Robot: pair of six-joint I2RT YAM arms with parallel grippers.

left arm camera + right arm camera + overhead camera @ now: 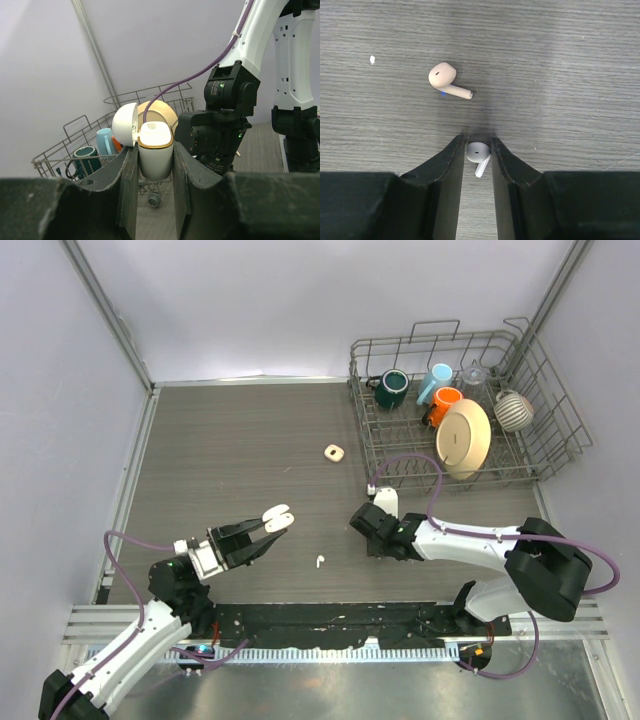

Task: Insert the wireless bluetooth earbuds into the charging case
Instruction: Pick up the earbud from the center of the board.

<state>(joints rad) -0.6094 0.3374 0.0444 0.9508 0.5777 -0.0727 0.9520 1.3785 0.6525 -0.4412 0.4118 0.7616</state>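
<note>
Step in hand (judged): picking the white earbud [478, 151] off the table [230, 440] to seat it in the open case [155, 155].
Right gripper [478, 140]: pointed down at the table, jaws drawn in narrow on either side of the white earbud. I cannot tell whether they actually pinch it.
Left gripper [262, 531]: clenched on the open case's body, lid swung back.
White earbud, place: near the dish rack [372, 455], off its front corner toward the arm bases.
Beige earbud [444, 76]: loose on the table just beyond the right fingertips.
Open case, place: well apart from the rack, raised above the table.
Method advised: pinch the round head squarely, not the stem. Lift straight, turn the stem down to suit the well, and hold the case level.
Risk: a tiny smooth part may squirt out or rotate.
Open case, contents: wells not visible, so undetermined.
Closed case [334, 452]: near the rack's side wall, contents hidden.
Rack, contents: green mug [391, 389], blue cup [434, 382], orange cup [443, 403], cream plate [464, 437].
</note>
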